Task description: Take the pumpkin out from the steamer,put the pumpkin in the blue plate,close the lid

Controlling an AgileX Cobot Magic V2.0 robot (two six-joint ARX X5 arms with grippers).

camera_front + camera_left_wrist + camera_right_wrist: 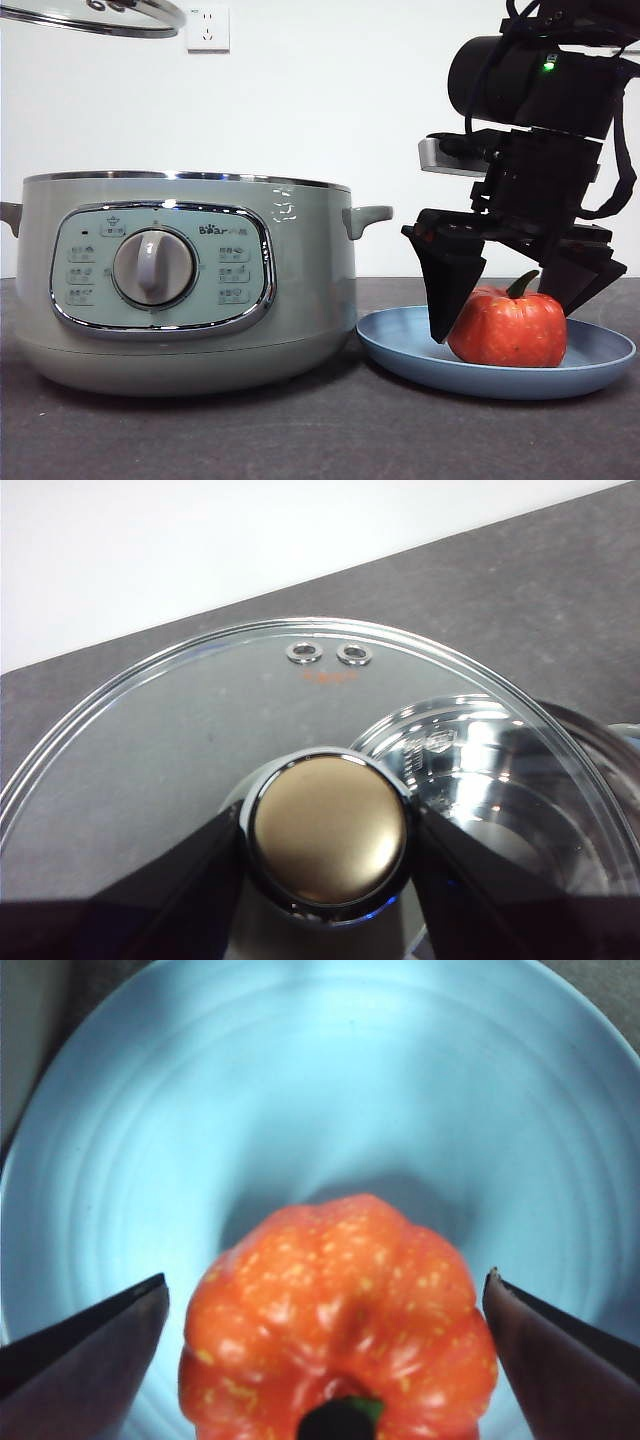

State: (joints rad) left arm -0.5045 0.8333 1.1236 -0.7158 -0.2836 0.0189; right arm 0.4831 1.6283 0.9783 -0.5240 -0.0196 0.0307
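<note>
The right end effector [505, 315] stands spread open around the pumpkin [509, 327] resting on the blue plate [400, 350] at lower right, while the left end effector [325, 880] clamps the lid [100, 18] by its knob at upper left, glass that looks fragile and slippery.

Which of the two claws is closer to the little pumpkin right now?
The right gripper: its open jaws straddle the pumpkin on the blue plate. The left gripper holds the lid above the steamer.
</note>
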